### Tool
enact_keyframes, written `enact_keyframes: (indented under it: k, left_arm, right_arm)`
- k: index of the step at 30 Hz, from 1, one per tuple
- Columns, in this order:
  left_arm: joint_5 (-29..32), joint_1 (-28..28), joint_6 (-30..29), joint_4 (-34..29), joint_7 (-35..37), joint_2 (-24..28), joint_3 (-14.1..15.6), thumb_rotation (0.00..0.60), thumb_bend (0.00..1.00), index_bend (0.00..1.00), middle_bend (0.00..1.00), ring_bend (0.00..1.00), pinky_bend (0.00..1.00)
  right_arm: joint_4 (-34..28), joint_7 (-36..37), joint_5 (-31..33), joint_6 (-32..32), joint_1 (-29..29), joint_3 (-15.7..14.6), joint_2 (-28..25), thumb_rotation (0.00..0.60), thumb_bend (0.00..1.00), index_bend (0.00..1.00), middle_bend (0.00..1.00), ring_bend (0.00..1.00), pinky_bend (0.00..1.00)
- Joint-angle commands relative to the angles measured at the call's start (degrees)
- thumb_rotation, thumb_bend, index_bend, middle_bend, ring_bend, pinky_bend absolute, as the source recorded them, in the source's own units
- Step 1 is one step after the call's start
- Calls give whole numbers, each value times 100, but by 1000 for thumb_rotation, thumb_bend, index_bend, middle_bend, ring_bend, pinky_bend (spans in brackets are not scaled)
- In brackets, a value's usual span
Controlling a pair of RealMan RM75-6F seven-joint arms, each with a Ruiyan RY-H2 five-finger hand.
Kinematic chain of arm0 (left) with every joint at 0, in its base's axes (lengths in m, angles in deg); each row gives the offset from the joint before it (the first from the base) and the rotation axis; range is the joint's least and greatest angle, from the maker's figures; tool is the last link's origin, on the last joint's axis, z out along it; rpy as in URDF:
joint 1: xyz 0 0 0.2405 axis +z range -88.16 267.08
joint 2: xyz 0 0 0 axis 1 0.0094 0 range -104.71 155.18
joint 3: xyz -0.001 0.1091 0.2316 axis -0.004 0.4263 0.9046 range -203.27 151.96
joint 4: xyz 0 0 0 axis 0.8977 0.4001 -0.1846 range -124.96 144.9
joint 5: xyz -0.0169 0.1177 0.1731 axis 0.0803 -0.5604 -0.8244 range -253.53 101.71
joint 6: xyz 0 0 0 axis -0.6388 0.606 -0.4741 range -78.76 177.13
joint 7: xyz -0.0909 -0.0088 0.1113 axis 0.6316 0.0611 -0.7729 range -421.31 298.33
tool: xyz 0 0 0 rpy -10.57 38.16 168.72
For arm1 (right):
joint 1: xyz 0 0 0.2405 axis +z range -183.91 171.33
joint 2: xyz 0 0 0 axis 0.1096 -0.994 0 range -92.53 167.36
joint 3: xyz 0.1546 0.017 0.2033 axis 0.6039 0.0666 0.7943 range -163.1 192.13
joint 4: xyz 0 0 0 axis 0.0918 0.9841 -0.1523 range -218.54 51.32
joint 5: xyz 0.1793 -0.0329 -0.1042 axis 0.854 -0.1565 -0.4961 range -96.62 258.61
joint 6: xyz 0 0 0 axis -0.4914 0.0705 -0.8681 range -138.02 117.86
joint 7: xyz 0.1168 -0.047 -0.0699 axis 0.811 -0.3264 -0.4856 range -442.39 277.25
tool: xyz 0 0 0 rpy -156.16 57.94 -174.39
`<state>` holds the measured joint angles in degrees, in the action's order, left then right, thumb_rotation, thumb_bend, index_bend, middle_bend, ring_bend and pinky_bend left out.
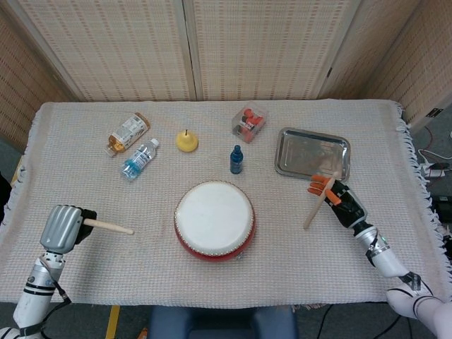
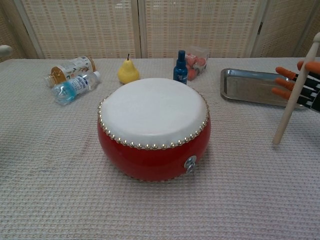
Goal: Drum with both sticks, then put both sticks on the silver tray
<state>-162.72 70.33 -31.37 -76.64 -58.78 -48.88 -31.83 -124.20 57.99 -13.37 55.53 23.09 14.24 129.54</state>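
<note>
Woven cloth is covering the table; my right hand point(image 1: 341, 203) is gripping its stick point(image 1: 316, 205), seemingly tip-up, the drum point(image 1: 214, 219) lying leftward; my left hand point(image 1: 63, 227) is clutching the other stick point(image 1: 108, 227).

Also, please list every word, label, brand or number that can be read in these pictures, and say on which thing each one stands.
No text can be read.
Amber bottle: printed label, too blurred to read.
Clear water bottle: blue label, too small to read.
Blue bottle: small white mark, unreadable.
Red drum, silver tray, both drumsticks: no text seen.
</note>
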Motion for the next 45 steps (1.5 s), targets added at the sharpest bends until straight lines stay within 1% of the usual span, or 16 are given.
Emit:
enact_keyframes:
  k: [1, 5, 9, 18, 25, 30, 35, 45]
  left_arm:
    - [-8, 5, -8, 5, 13, -6, 4, 600, 901, 1000, 1000, 1000, 1000]
    - [-15, 16, -9, 25, 41, -13, 20, 600, 899, 1000, 1000, 1000, 1000]
    - [-17, 31, -17, 31, 76, 4, 28, 600, 900, 1000, 1000, 1000, 1000]
    - [-44, 59, -23, -15, 127, 54, 60, 600, 900, 1000, 1000, 1000, 1000]
    - [-57, 82, -37, -10, 151, 58, 77, 600, 901, 1000, 1000, 1000, 1000]
    - [-71, 80, -28, -9, 160, 52, 84, 600, 900, 1000, 1000, 1000, 1000]
    - [-82, 77, -19, -16, 168, 52, 89, 600, 899, 1000, 1000, 1000, 1000]
    - [-79, 96, -10, -21, 202, 71, 106, 600, 893, 1000, 1000, 1000, 1000]
  right_arm:
    - [211, 83, -30, 99, 8, -98, 124, 593, 429, 449, 289, 274, 277]
    - [385, 135, -36, 170, -3, -172, 198, 558, 361, 409, 289, 274, 280]
    - [500, 65, -48, 257, -21, -241, 249, 552, 339, 407, 289, 274, 288]
    - [469, -541, -150, 520, -71, -402, 272, 551, 332, 481, 316, 275, 296]
    - [371, -911, -62, 569, -162, -429, 289, 550, 328, 542, 344, 309, 331]
    - [379, -999, -26, 580, -217, -456, 338, 549, 326, 565, 363, 330, 351]
    - [434, -1102, -62, 478, -222, -556, 395, 550, 325, 600, 396, 370, 379]
    - [554, -1202, -122, 294, -196, -713, 527, 550, 325, 657, 435, 397, 406]
